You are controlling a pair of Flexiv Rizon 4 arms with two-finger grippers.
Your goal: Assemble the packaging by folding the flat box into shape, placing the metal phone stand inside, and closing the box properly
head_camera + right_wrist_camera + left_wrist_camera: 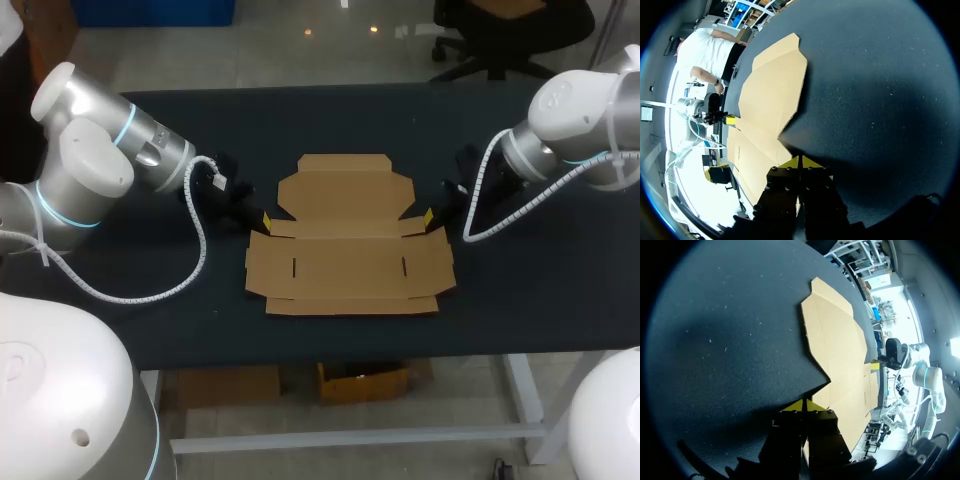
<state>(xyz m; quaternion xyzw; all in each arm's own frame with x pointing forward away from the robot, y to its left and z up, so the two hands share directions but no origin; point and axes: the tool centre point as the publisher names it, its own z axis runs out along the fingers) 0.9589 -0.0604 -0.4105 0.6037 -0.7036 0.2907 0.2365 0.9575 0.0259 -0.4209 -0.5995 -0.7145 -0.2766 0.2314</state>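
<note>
A flat, unfolded brown cardboard box (346, 240) lies on the black table, its flaps spread out. My left gripper (264, 219) is shut and low at the box's left side notch; in the left wrist view its yellow tips (803, 405) meet at the cardboard's (840, 340) edge. At the right side notch my right gripper (429, 216) is shut too. Its joined yellow tips (800, 162) touch the edge of the cardboard (771, 95) in the right wrist view. Each gripper holds a small side flap of the box. No metal phone stand is in view.
The black table (540, 290) has bare surface on all sides of the box. Across the box from each wrist camera I see my other arm's gripper (893, 352), (715, 107). White cable loops hang from both arms (190, 270).
</note>
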